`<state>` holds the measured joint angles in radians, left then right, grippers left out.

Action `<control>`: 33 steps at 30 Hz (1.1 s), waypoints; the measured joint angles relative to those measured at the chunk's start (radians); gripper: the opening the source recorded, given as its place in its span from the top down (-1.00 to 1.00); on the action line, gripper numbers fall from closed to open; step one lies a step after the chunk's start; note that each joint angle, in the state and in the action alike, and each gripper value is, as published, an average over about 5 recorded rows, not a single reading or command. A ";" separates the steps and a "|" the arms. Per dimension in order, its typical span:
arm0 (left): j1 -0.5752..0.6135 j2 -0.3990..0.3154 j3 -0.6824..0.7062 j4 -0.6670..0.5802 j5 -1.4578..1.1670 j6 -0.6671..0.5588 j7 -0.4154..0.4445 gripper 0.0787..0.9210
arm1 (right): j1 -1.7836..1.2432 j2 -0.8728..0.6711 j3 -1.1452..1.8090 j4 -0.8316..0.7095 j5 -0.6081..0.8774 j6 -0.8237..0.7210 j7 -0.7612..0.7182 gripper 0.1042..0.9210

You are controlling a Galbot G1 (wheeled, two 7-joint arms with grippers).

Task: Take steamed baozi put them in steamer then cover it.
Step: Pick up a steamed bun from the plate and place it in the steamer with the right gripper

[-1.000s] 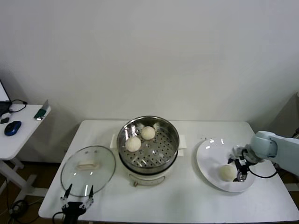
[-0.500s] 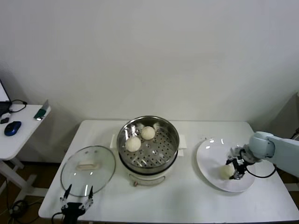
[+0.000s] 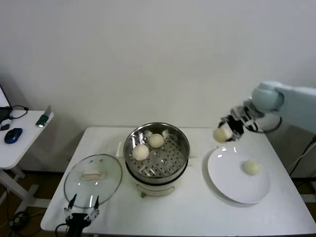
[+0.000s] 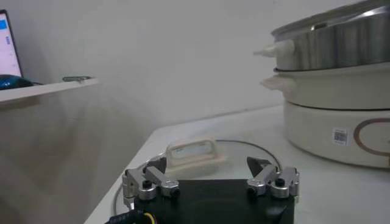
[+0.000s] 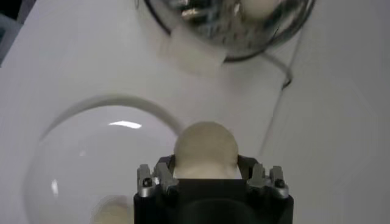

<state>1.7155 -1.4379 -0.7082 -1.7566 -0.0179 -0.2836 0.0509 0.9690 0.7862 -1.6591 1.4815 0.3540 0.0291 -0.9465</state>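
Two cream baozi [image 3: 156,140] [image 3: 140,152] lie on the perforated tray of the shiny steamer [image 3: 180,154] at the table's middle. My right gripper [image 3: 226,131] hangs in the air between steamer and plate, shut on a third baozi [image 3: 221,134]; the right wrist view shows that baozi [image 5: 206,150] pinched between the jaws, with the steamer [image 5: 201,24] farther off. One more baozi [image 3: 251,167] rests on the white plate [image 3: 222,173]. My left gripper [image 3: 81,209] is open, parked at the table's front left edge. In the left wrist view the left gripper [image 4: 211,176] faces the lid's handle.
A glass lid [image 3: 93,179] with a cream handle [image 4: 189,151] lies flat left of the steamer. A side table [image 3: 15,143] with a blue mouse [image 3: 13,135] stands beyond the table's left edge. A white wall runs behind.
My right gripper shut on a baozi on the plate, then rose and moved left toward the steamer with it. One baozi stays on the plate. The left arm has not moved.
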 measured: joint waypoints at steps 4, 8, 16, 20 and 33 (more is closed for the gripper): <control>0.002 0.000 -0.006 -0.002 -0.006 -0.002 -0.001 -0.77 | 0.048 0.097 0.026 0.082 -0.025 0.051 0.006 -0.43; 0.006 0.000 -0.013 -0.004 -0.013 -0.003 -0.003 -0.77 | 0.048 0.186 0.046 0.156 -0.073 0.088 0.021 -0.43; 0.009 0.000 -0.025 -0.009 -0.023 -0.004 -0.004 -0.77 | -0.034 0.331 0.045 0.208 -0.209 0.128 0.054 -0.43; 0.011 0.000 -0.027 -0.009 -0.026 -0.005 -0.005 -0.77 | -0.088 0.388 0.044 0.197 -0.273 0.134 0.065 -0.43; 0.013 0.001 -0.028 -0.010 -0.031 -0.010 -0.006 -0.77 | -0.221 0.503 0.029 0.116 -0.389 0.144 0.080 -0.46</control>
<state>1.7287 -1.4371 -0.7361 -1.7669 -0.0492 -0.2937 0.0454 0.7482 1.2890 -1.6303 1.5975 -0.0350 0.1732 -0.8665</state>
